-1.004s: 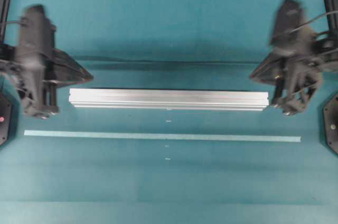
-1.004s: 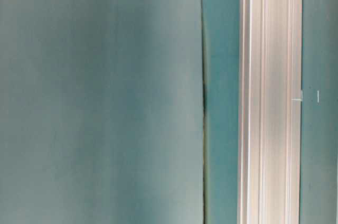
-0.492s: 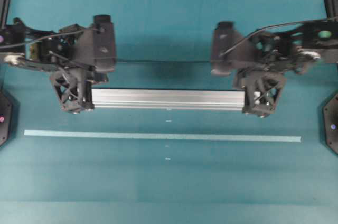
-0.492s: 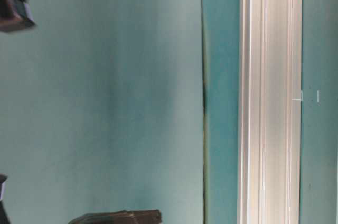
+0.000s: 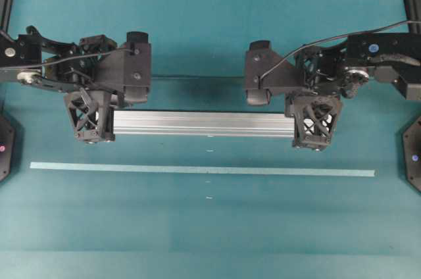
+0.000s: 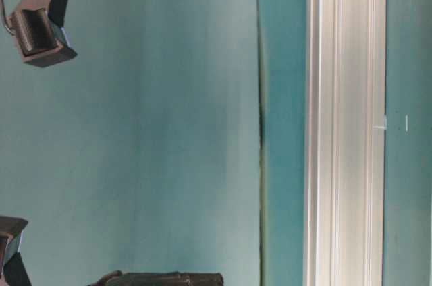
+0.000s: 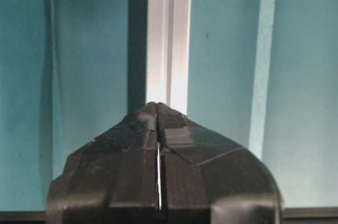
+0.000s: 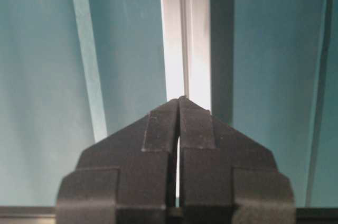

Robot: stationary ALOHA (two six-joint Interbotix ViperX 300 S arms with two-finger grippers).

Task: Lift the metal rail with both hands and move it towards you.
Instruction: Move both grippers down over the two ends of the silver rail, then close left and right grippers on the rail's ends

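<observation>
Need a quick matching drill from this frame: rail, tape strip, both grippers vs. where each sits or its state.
Things:
1. metal rail
2. tape strip
3. left gripper
4. right gripper

Places/states:
A. shut, over the rail's right end in the overhead view
B. thin and pale, lying nearer the bottom edge than the rail
C. shut, over the rail's left end
D. silver, grooved, between the two grippers

Pairs: 1-D, 2-B, 3-C, 4-A

Rail [image 5: 204, 123] between both hands, tape strip [image 5: 202, 170] in front.

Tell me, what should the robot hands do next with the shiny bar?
Probably open both first. The left end effector and right end effector are shut, poised over the ends of the metal rail, which lies flat on the table, ungrasped.
</observation>
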